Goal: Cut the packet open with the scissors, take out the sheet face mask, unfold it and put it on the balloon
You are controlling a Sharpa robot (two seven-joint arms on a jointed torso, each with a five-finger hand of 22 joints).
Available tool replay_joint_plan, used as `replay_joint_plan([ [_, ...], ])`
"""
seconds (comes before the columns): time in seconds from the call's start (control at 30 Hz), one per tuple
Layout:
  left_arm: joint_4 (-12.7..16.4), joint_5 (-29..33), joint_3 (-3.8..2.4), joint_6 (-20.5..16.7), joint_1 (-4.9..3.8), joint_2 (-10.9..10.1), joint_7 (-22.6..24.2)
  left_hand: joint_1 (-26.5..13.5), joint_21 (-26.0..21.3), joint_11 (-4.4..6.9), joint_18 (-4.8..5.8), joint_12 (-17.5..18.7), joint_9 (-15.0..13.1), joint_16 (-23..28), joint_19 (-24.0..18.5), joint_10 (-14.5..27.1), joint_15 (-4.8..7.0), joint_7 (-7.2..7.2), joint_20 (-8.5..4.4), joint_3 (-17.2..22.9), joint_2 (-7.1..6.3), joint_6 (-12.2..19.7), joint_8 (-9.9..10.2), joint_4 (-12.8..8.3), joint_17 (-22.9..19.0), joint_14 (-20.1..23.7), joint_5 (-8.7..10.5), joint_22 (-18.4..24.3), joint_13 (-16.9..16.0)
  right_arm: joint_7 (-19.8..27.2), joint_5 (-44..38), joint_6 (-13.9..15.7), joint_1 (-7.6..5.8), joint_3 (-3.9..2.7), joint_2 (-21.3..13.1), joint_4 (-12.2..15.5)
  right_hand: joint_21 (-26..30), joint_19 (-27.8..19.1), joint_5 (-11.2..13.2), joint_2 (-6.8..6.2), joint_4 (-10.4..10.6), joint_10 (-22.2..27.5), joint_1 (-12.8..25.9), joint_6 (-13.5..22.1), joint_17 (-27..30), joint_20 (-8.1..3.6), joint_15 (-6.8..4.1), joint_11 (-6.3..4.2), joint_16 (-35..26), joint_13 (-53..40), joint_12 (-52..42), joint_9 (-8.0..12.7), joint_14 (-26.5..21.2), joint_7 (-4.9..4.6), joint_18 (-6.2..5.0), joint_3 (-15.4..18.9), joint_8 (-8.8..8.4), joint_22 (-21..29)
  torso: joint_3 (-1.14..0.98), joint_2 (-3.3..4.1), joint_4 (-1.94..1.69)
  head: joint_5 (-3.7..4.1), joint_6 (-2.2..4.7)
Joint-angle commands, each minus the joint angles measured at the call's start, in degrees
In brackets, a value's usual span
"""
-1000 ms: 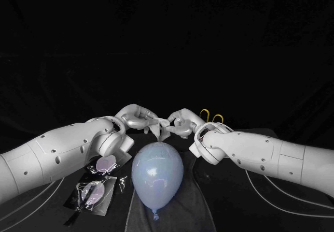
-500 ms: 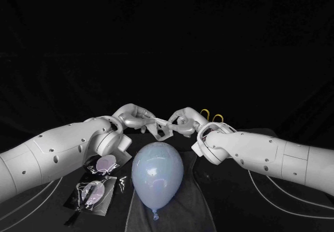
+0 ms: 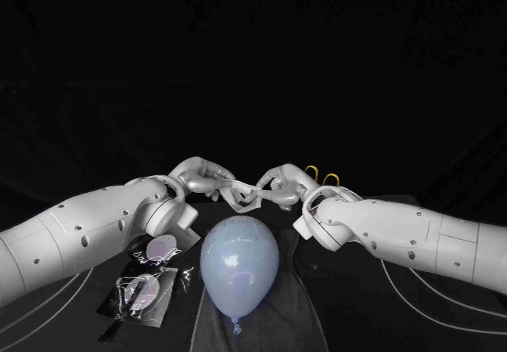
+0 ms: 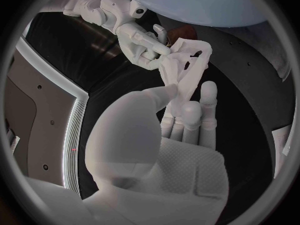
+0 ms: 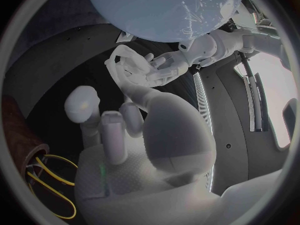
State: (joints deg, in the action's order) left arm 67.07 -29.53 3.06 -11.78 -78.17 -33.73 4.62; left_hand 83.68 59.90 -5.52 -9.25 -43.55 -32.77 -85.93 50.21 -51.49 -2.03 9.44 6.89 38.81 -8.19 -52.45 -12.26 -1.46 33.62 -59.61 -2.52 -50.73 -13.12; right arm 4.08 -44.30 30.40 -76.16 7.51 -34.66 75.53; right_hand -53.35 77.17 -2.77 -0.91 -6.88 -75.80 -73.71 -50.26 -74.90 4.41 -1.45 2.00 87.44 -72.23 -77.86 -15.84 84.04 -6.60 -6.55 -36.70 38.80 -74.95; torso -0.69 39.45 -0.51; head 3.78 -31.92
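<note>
Head view: pinching sheet face mask (image 3: 245, 192) w/ left robot hand (image 3: 204, 176) on one side and right robot hand (image 3: 280, 183) on the other, fingers of both closed on it. Hanging btwn them as a pale, limp, crumpled strip, partly folded, just above far end of balloon (image 3: 239, 265); cannot tell if touching. Balloon lying on counter (image 3: 359, 334) at centre: smooth, glossy, pale blue, egg-shaped, knot toward robot. Beside it, by left forearm, packet (image 3: 143, 293): flat, shiny, crinkled film; contents not clear. Just beyond, smaller shiny scrap (image 3: 158, 251). Behind right robot hand, yellow loop handles of scissors (image 3: 321, 176).

Left wrist view: left robot hand (image 4: 181, 120) w/ thumb pressing mask (image 4: 187, 67) against fingers; thin, soft sheet w/ cut-outs. Right robot hand (image 4: 134, 32) gripping opposite edge. Balloon (image 4: 206, 5) close beyond.

Right wrist view: right robot hand (image 5: 134, 130) closed on mask (image 5: 125, 75), left robot hand (image 5: 164, 67) meeting it from other side. Balloon (image 5: 162, 10) just past both, surface shiny. Scissors (image 5: 47, 185) in brown cup near wrist, thin yellow handle loops.
</note>
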Motion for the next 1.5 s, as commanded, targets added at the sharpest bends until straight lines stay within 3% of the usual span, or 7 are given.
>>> replay_joint_plan([
  [0.03, -0.2, -2.4, -0.08, -0.6, -0.07, 0.2, 0.4, -0.5, 0.2, -0.86, -0.88, 2.0, 0.7, 2.1, -1.5, 2.5, -0.55, 0.66, 0.45, -0.3, -1.80, 1.5, 1.3, -0.8, -8.5, 6.9, -0.18, -0.5, 0.9, 0.9, 5.2, -4.7, -0.16, -0.12, -0.3, 0.6, 0.4, -0.1, 0.0, 0.04, 0.0, -0.5, 0.7, -0.2, -6.4, -0.07, -0.26, 0.00, 0.1, -0.1, -0.3, -0.1, 3.2, 0.16, 0.03, -0.5, 0.22, -6.5, 0.00, 0.01, 0.00, -0.05, -0.05],
  [0.23, -0.8, -5.7, -0.08, 0.2, -0.08, 0.5, -0.3, -3.7, -2.6, -3.76, -0.50, 7.3, 2.8, 5.9, -5.7, 10.3, -3.46, 1.90, 3.04, -2.8, -5.10, 6.1, 4.5, -1.6, -11.5, 13.2, -0.19, 0.4, 3.6, 2.4, 13.8, -6.3, -0.80, -0.52, -0.6, 1.4, 0.5, -0.2, 0.0, 0.13, 0.0, -0.8, 0.8, -0.2, -6.6, -0.08, -0.26, 0.01, 0.1, -0.5, -0.6, -0.1, 3.2, 0.16, 0.01, -0.7, 0.28, -6.4, -0.04, 0.02, 0.00, 0.02, 0.02],
  [0.63, -1.8, -8.8, -0.07, 0.8, -0.07, 0.8, 0.0, -4.3, -6.9, -5.20, -1.21, 7.3, 4.5, 5.7, -6.2, 15.1, -5.08, 1.51, 5.50, -9.4, -4.26, 8.0, 5.5, -1.6, -12.5, 15.7, -0.21, 3.3, 4.5, 3.1, 25.1, -6.9, -2.05, -0.91, 0.1, -1.1, 0.3, -0.2, 0.0, 0.19, -0.1, -1.3, 1.1, -0.2, -6.8, -0.09, -0.25, 0.02, 0.2, -1.2, -1.1, -0.2, 3.3, 0.15, 0.05, -1.0, 0.43, -6.5, 0.06, 0.01, -0.03, 0.17, 0.26],
  [0.73, -1.4, -8.8, -0.07, 0.0, -0.06, 0.6, 1.5, -3.9, -7.0, -4.48, -1.37, 5.4, 4.1, 4.8, -5.8, 13.3, -4.57, 2.41, 5.38, -9.8, -3.48, 5.0, 3.7, -1.7, -12.4, 14.9, -0.22, 3.5, 3.9, 2.8, 26.6, -7.0, -2.15, -0.93, 0.2, -1.6, 0.3, -0.2, 0.0, 0.20, -0.1, -1.4, 1.2, -0.2, -6.7, -0.09, -0.25, 0.02, 0.2, -1.4, -1.1, -0.2, 3.2, 0.15, 0.05, -1.1, 0.48, -6.5, 0.11, 0.01, -0.02, 0.15, 0.32],
  [0.87, 0.2, -8.2, -0.08, 0.2, -0.03, -0.1, 4.5, -4.6, -6.1, -0.67, -1.49, -2.6, 1.5, 0.6, -3.4, 3.8, -1.39, -1.39, 3.40, -10.1, -1.13, -4.6, -2.9, -0.6, -10.2, 8.8, -0.23, 3.3, 0.7, 2.3, 27.7, -6.8, -2.25, -0.94, 0.4, -2.2, 0.0, -0.1, 0.0, 0.20, -0.1, -1.5, 1.3, -0.1, -6.8, -0.09, -0.25, 0.02, 0.2, -1.6, -1.3, -0.2, 3.3, 0.15, 0.10, -1.2, 0.55, -6.5, 0.09, 0.03, 0.04, 0.09, 0.43],
  [1.03, 2.4, -6.2, -0.08, -0.1, 0.14, -1.1, 7.6, -6.4, -4.8, 2.61, -1.48, -5.3, 0.0, -1.9, -0.1, -1.0, 1.85, -3.88, 1.26, -9.4, 0.59, -8.5, -5.4, 1.9, 6.3, -4.9, -0.24, 3.0, -0.5, 1.9, 28.1, -5.5, -2.30, -0.94, 1.0, -2.9, -0.3, 0.0, 0.0, 0.22, -0.2, -1.6, 1.5, -0.1, -6.9, -0.10, -0.26, 0.01, 0.3, -1.7, -1.4, -0.3, 3.3, 0.17, 0.13, -1.4, 0.67, -6.6, 0.06, -0.02, -0.03, 0.07, 0.53],
  [1.5, 4.4, -5.9, -0.08, 2.4, 1.14, -1.3, 6.7, -6.8, -3.9, 3.23, -1.04, -0.8, -1.1, -1.1, 3.6, -5.2, 2.78, -3.84, -1.01, -6.4, 0.30, -7.0, -4.3, 4.3, 11.1, -10.1, -0.22, 2.4, 1.5, 1.5, 28.2, -4.3, -2.34, -0.94, 0.9, -2.1, -0.5, 0.0, 0.0, 0.16, -0.3, -1.8, 1.7, -0.1, -7.1, -0.12, -0.28, -0.03, 0.3, -2.0, -1.6, -0.4, 3.4, 0.20, 0.16, -1.6, 0.83, -6.6, 0.05, -0.01, 0.00, 0.06, 0.62],
])
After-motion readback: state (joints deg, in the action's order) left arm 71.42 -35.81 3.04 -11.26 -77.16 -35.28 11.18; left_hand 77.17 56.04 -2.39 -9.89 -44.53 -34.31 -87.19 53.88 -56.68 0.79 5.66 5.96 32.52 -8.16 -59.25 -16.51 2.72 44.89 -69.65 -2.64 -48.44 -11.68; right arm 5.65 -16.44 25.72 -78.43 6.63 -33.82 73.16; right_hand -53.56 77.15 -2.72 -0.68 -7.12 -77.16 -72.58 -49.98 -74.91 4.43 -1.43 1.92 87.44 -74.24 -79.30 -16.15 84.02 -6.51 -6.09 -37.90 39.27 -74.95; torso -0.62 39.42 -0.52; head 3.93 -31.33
